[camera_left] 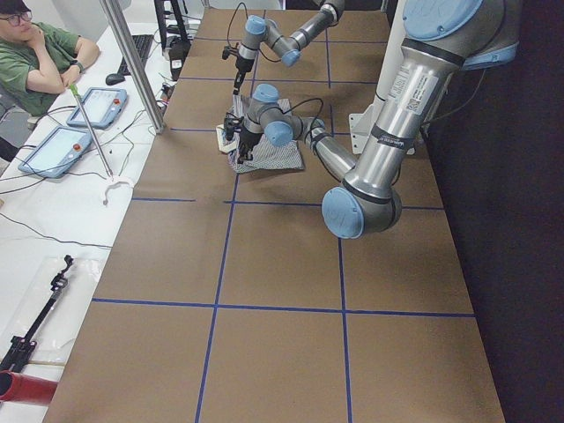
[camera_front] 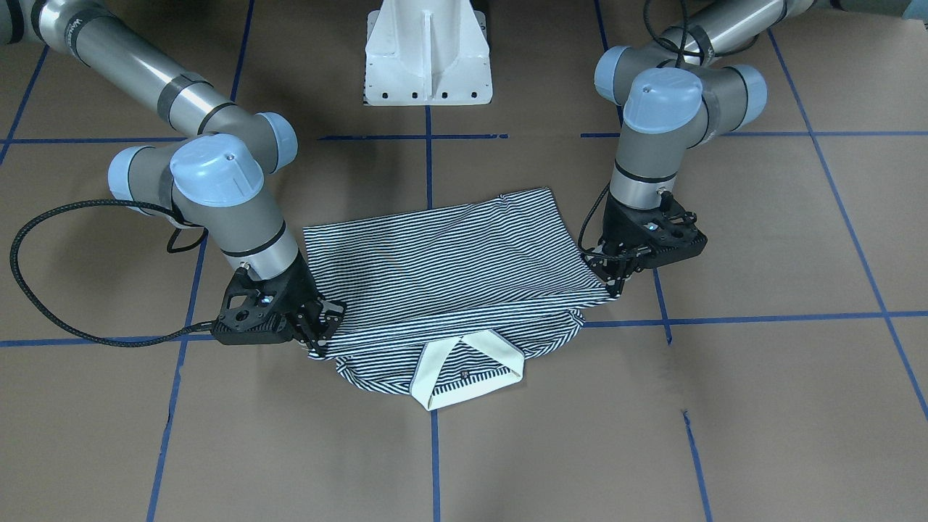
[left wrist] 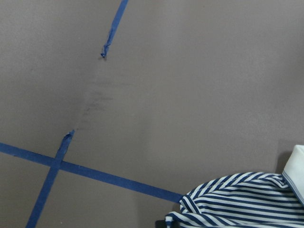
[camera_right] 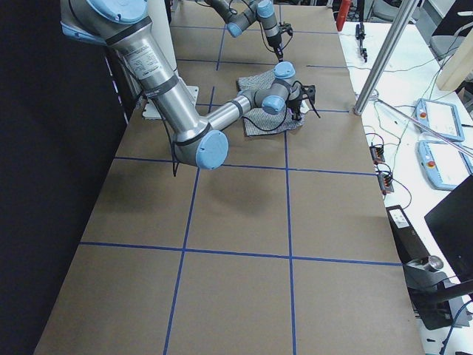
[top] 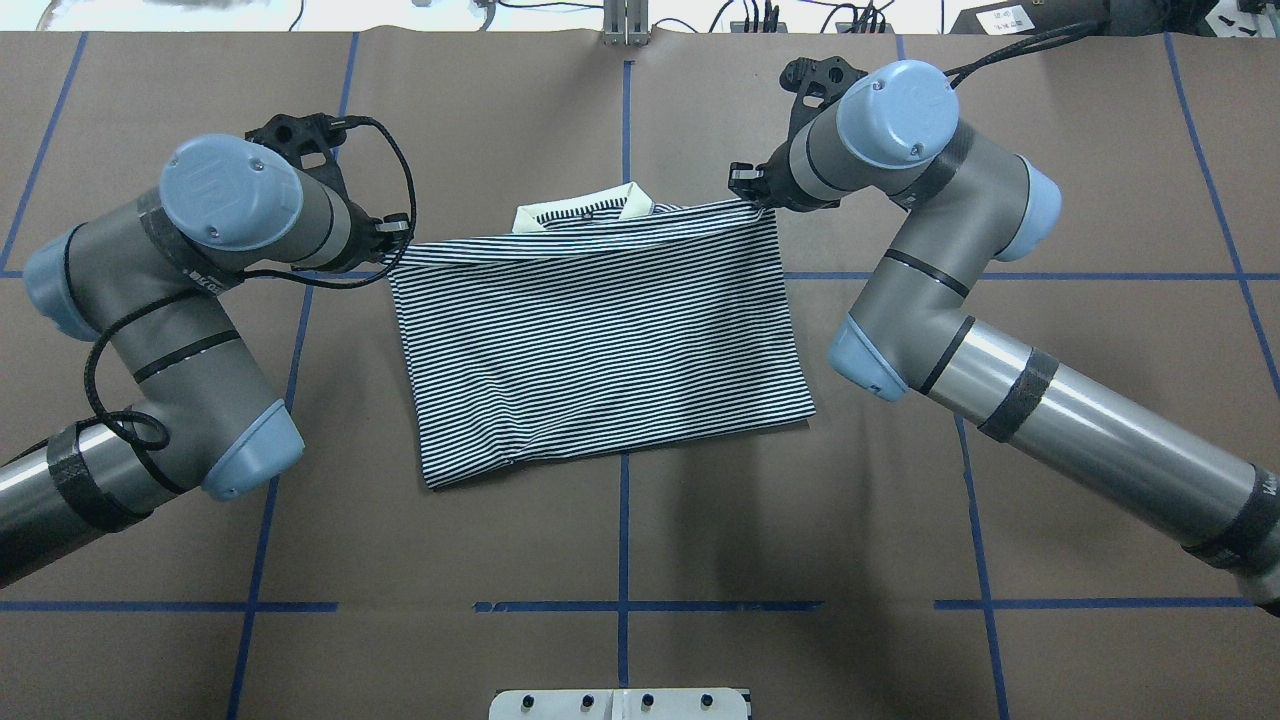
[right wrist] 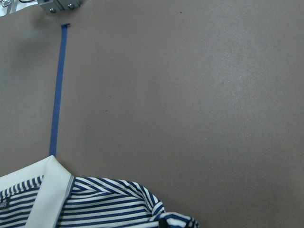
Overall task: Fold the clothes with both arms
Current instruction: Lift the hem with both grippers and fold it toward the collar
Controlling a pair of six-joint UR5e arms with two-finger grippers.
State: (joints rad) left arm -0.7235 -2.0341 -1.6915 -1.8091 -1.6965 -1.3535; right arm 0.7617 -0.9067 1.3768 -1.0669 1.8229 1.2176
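Polo shirt [top: 600, 340]: the folded-over top layer conceals the layer beneath, and the bottom edge cuts it off in both wrist views. Left gripper [camera_front: 618, 288], right gripper [camera_front: 319, 346]: fingertips masked by left arm [top: 230, 200] and right arm [top: 890, 110] in the overhead view, too small to resolve in side views.
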